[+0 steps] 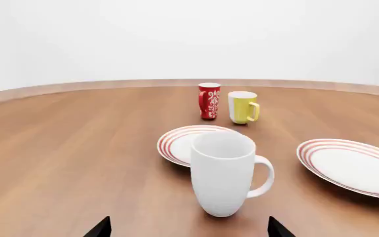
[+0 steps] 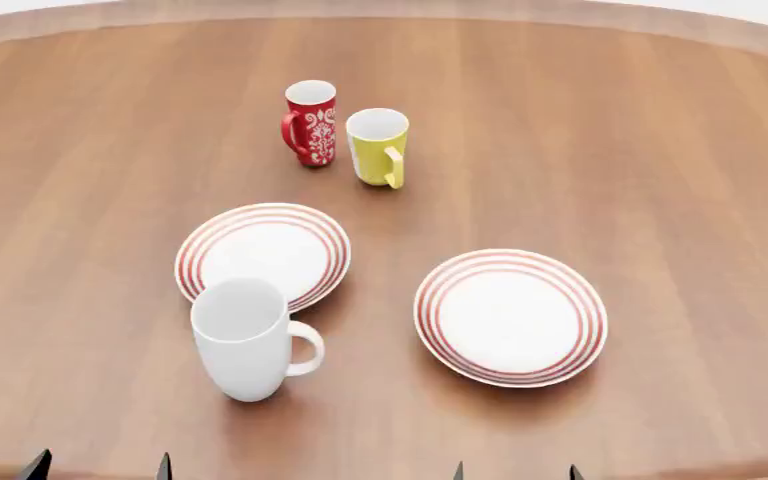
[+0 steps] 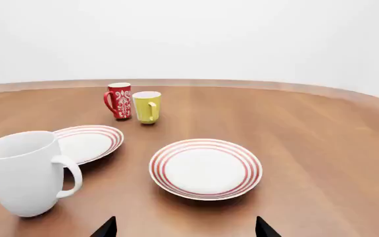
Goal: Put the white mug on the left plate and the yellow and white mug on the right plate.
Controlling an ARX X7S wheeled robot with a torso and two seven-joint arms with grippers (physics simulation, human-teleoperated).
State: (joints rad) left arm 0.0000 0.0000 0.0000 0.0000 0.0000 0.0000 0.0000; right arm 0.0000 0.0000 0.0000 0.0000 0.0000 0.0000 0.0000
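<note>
The white mug (image 2: 247,337) stands upright on the wooden table, just in front of the left plate (image 2: 264,253), handle to the right. It also shows in the left wrist view (image 1: 224,173) and the right wrist view (image 3: 26,172). The yellow and white mug (image 2: 379,146) stands further back, next to a red mug. The right plate (image 2: 511,316) is empty. My left gripper (image 2: 99,467) is open, near the table's front edge, a short way before the white mug. My right gripper (image 2: 515,472) is open in front of the right plate. Only the fingertips show.
A tall red mug with a white floral pattern (image 2: 311,122) stands just left of the yellow mug, close beside it. The round table's far edge (image 2: 384,8) curves across the back. Both plates also show in the wrist views: the left plate (image 1: 179,143) and the right plate (image 3: 205,168).
</note>
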